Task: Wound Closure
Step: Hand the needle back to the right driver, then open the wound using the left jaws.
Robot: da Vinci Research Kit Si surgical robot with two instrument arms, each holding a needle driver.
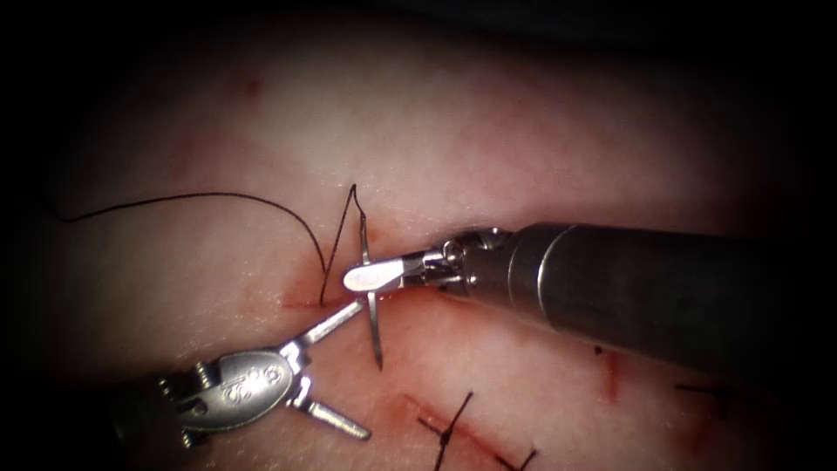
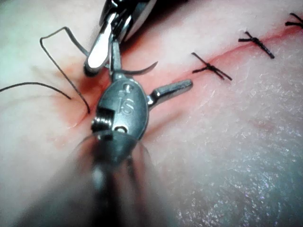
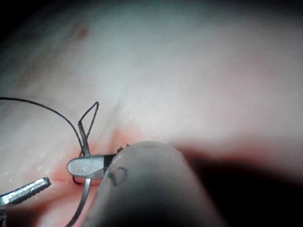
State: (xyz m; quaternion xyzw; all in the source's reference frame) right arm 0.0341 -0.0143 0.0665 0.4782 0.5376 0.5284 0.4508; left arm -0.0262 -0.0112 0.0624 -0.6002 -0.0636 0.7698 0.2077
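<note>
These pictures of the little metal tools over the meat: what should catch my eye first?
First, the right hand, its jaws shut on the curved needle near the middle of its curve, just over the cut. Below it to the left the left hand stands open, holding nothing. Black thread loops away from the needle across the tissue to the left, and tied stitches cross the cut further along.

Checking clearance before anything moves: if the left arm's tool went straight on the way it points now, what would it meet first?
Probably the needle and the right tool shut on its middle. The left tool holds nothing, jaws open; its upper jaw tip sits beside the needle. Depth is unclear.
</note>
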